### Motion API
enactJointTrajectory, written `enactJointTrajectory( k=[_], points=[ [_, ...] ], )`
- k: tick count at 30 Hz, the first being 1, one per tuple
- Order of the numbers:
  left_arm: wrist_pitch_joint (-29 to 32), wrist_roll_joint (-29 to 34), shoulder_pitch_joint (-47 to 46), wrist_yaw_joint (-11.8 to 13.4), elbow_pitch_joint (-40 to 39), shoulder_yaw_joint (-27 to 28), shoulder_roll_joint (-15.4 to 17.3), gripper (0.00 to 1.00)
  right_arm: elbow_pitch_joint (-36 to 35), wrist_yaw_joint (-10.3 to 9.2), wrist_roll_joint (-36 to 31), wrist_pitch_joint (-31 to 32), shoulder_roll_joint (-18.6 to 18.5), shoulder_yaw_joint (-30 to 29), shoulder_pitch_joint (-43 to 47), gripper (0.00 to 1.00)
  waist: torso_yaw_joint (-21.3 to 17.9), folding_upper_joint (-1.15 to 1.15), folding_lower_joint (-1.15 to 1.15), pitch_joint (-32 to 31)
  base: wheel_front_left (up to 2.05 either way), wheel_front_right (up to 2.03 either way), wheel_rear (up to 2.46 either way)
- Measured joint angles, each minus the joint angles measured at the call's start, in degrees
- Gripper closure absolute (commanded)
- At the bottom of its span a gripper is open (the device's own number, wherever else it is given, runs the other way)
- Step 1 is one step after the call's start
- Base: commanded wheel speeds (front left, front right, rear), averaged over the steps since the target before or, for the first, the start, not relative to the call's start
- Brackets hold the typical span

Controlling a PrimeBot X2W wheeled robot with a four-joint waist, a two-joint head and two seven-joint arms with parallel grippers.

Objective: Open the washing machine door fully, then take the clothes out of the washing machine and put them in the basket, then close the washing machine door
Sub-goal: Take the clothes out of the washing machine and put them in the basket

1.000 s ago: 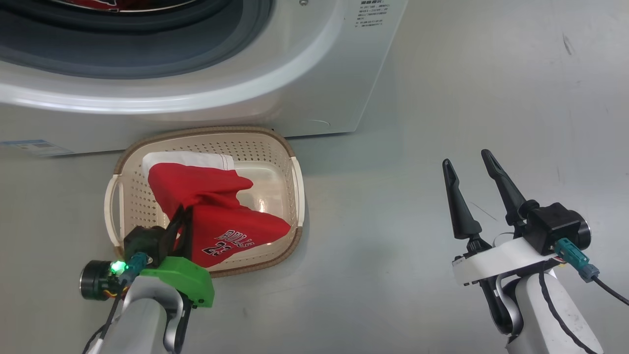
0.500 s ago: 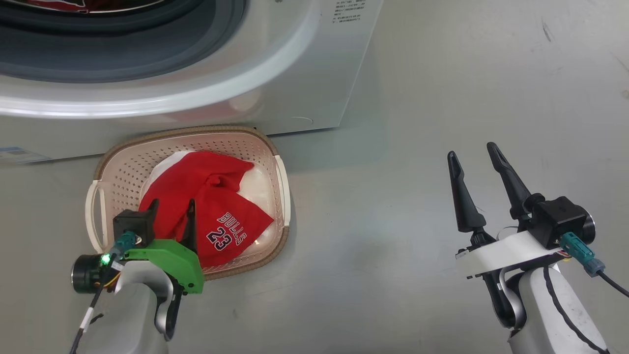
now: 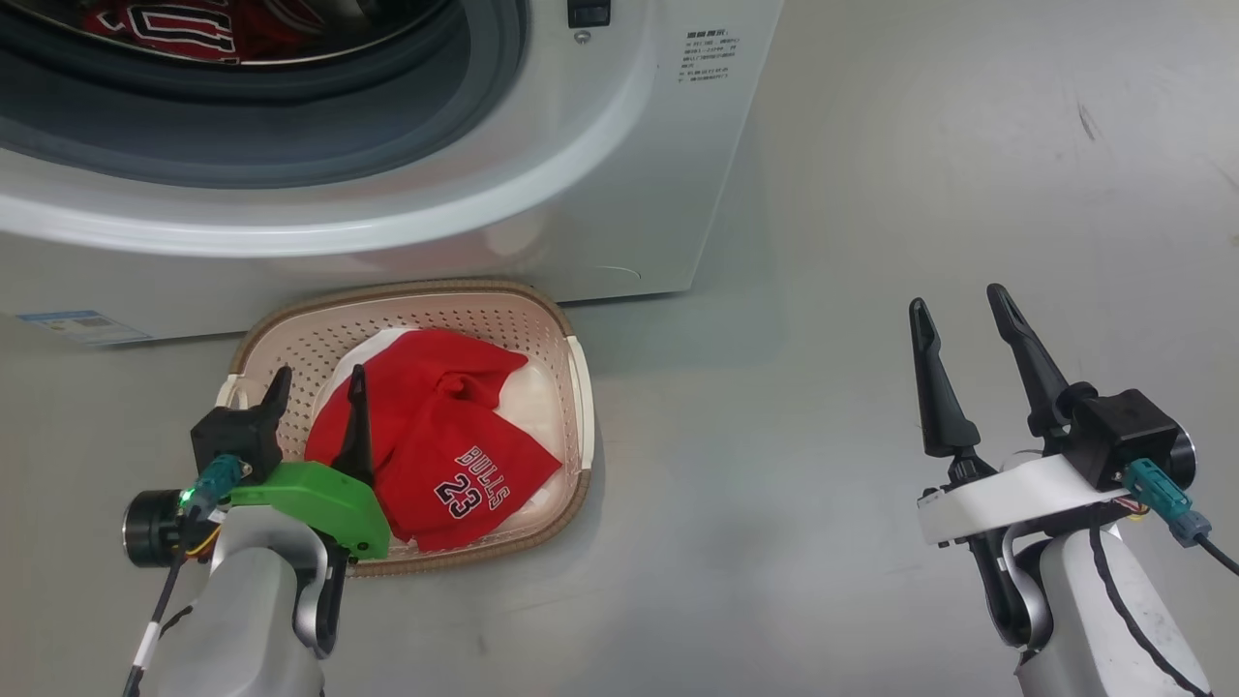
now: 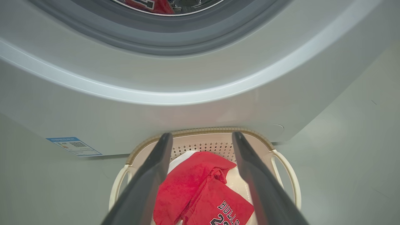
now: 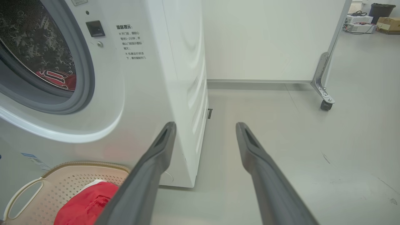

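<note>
I'm looking at the washing machine [image 3: 600, 194] on a grey floor [image 3: 823, 407]. The small print [image 3: 710, 53] by its opening is too fine to read, and a blue QR label [image 4: 75, 146] sits low on its front. Just before it stands the basket [image 3: 290, 334], holding a red jersey [image 3: 455, 455] reading "BULLS 23". More red clothes [image 3: 184, 24] lie in the drum [image 5: 37, 47]. My left gripper [image 3: 320, 369] hovers over the basket, fingers spread and empty. The right gripper [image 3: 956, 296], likewise parted, hangs well aside.

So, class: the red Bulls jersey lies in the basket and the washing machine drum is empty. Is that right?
No. The jersey does lie in the basket, but the washing machine drum is not empty: the right wrist view shows another red garment inside it.
</note>
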Motion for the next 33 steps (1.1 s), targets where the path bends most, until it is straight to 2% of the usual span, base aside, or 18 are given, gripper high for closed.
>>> enactJointTrajectory(
  k=[14, 21, 22, 33],
  points=[
    [-0.02, 1.19, 3.92, 1.53, -10.0, 0.87, -0.01, 0.0, 1.32, -0.43, -0.1, 0.0, -0.09, -0.62, 3.3, 0.0, 2.3, 0.0, 0.0, -6.56, 0.0, 0.0, 0.0],
    [-0.02, 3.13, 8.94, 2.02, -15.64, 0.81, 0.0, 0.0, 2.09, -0.9, -0.22, 0.0, -0.08, -0.63, 6.08, 0.0, 3.06, 0.0, 0.0, -11.13, 0.0, 0.0, 0.0],
    [-0.02, 3.88, 11.54, 2.35, -17.72, 0.46, 0.04, 0.0, 2.2, -1.01, -0.44, 0.0, -0.12, -0.82, 7.29, 0.0, 3.23, 0.0, 0.0, -13.35, 0.0, 0.0, 0.0],
    [-0.02, 4.6, 18.04, 2.93, -22.07, -0.33, 0.18, 0.0, 2.09, -1.58, -0.44, 0.0, -0.07, -0.9, 10.61, 0.0, 3.93, 0.0, 0.0, -18.33, 0.0, 0.0, 0.0]
  ],
)
